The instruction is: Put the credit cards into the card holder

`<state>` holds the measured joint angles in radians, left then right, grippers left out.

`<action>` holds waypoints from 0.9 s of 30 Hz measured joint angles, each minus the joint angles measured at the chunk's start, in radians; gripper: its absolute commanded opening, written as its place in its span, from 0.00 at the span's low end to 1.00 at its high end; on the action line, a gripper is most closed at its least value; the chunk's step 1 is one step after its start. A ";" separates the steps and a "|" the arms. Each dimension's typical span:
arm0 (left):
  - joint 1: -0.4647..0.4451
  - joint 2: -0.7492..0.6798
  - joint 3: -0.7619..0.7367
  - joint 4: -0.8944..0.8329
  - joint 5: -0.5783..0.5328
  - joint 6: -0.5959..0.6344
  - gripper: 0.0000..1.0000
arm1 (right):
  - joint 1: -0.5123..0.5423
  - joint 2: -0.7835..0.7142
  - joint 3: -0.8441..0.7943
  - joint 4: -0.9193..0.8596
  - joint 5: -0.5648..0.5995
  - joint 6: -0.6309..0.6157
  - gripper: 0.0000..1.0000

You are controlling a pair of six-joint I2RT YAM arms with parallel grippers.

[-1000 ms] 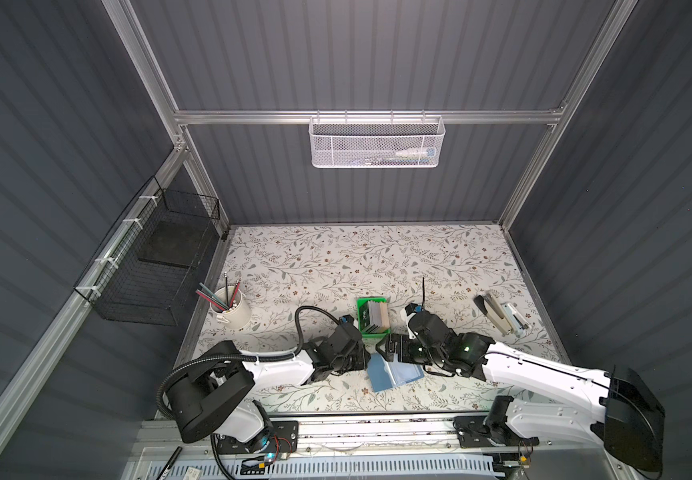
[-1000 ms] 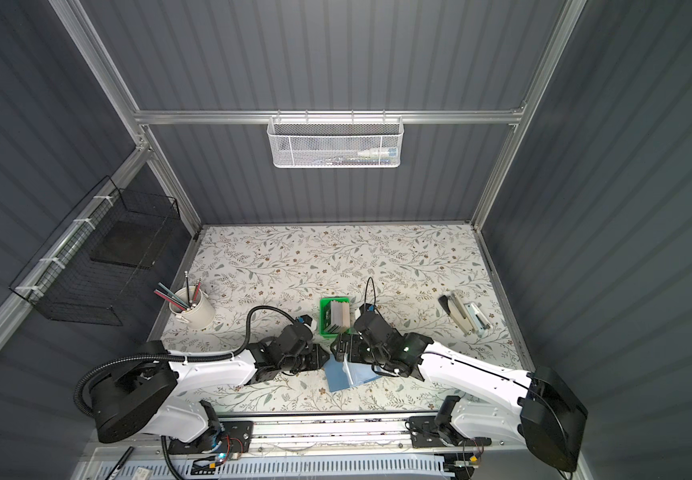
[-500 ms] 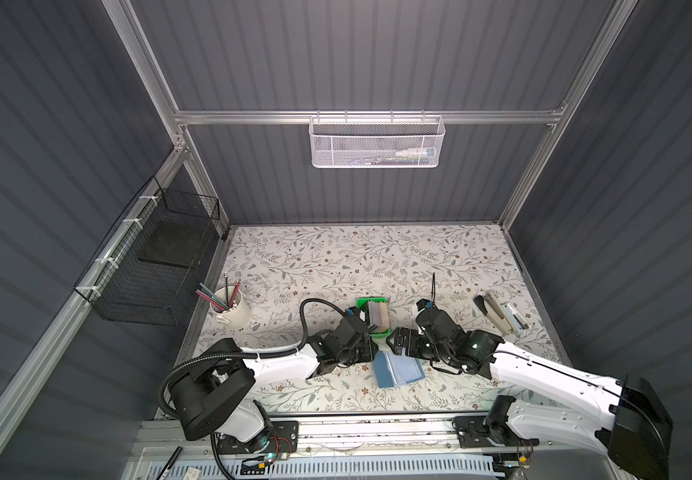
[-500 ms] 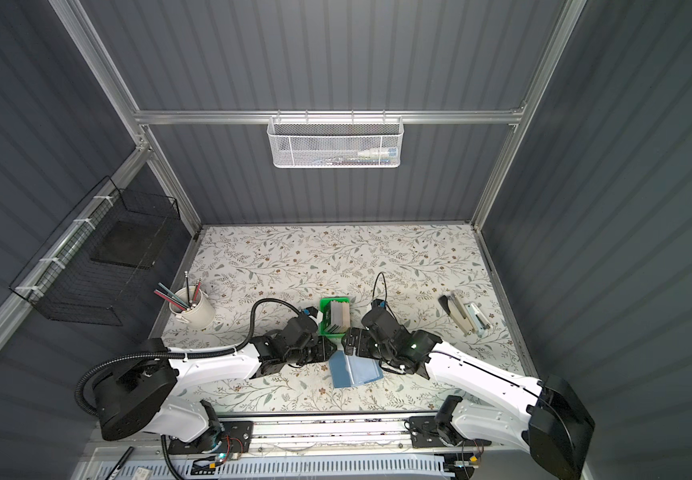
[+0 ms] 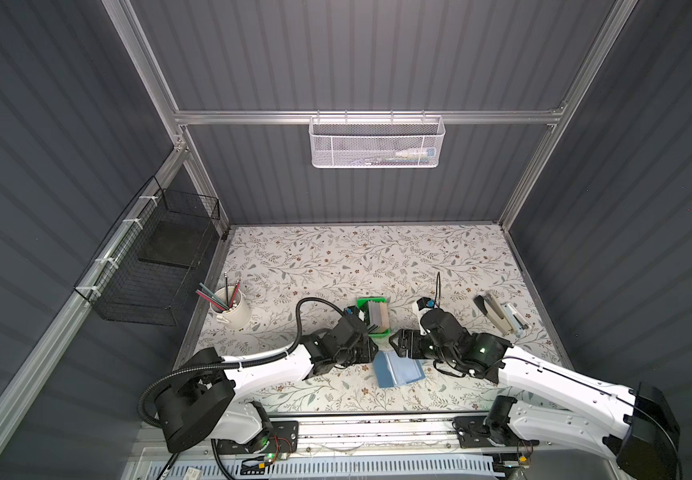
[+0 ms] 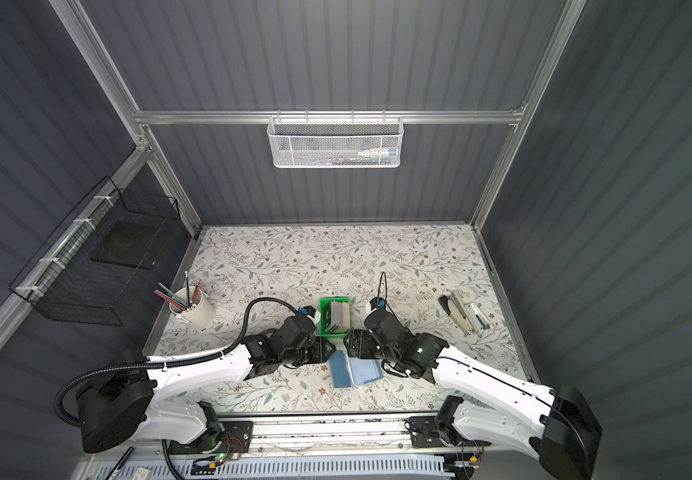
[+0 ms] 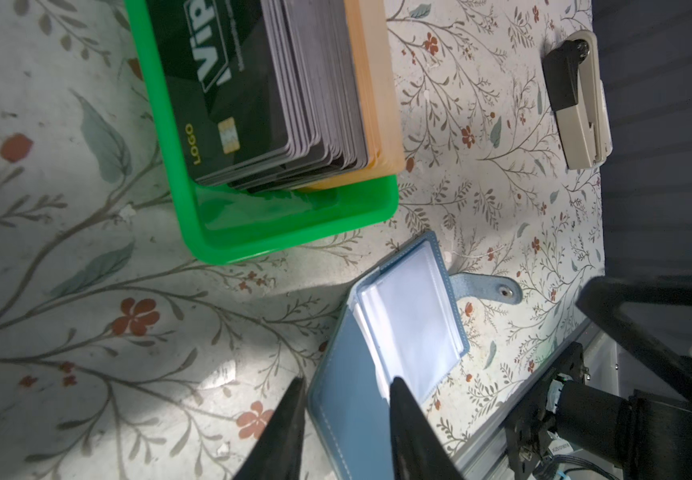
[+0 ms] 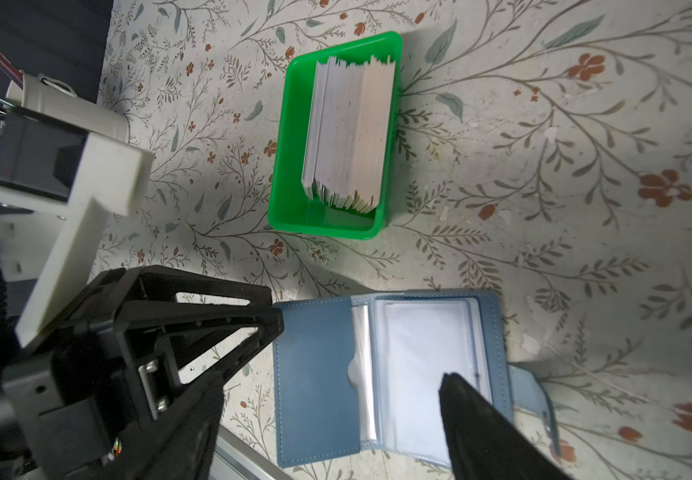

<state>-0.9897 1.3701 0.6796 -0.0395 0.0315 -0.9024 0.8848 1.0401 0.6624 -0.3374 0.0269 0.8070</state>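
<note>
The credit cards (image 5: 378, 318) (image 8: 348, 133) stand on edge as a stack in a green tray (image 7: 294, 232); a dark one with white marks (image 7: 219, 83) faces outward. The blue card holder (image 5: 398, 368) (image 6: 354, 370) lies open and flat on the table in front of the tray, its clear sleeves (image 8: 423, 365) up and its snap tab (image 7: 489, 291) out to the side. My left gripper (image 7: 346, 395) (image 5: 371, 347) is open, and the cover's edge lies between its jaws unpinched. My right gripper (image 8: 327, 386) (image 5: 396, 338) is open wide over the holder, one fingertip (image 8: 456, 386) above the sleeves.
A white cup of pencils (image 5: 229, 309) stands at the left edge. A stapler (image 5: 500, 316) lies at the right. A black wire basket (image 5: 157, 266) hangs on the left wall and a white mesh basket (image 5: 377, 143) on the back rail. The metal front rail (image 8: 248, 453) runs just before the holder.
My left gripper's jaws have parted and it has shifted back toward the tray. The right gripper's jaws have narrowed a little. The holder has settled open on the table.
</note>
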 measured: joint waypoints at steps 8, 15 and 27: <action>-0.015 -0.015 0.040 -0.034 0.055 0.009 0.33 | 0.008 0.050 0.007 0.027 -0.062 -0.026 0.62; -0.051 0.068 0.070 -0.025 0.074 0.009 0.31 | 0.013 0.120 0.015 -0.023 -0.031 -0.005 0.54; -0.096 0.185 0.048 0.008 0.114 -0.006 0.26 | 0.013 0.118 -0.089 -0.078 0.044 0.032 0.54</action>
<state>-1.0855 1.5547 0.7280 -0.0315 0.1459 -0.9089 0.8974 1.1584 0.5732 -0.4156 0.0708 0.8387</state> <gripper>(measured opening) 0.263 0.538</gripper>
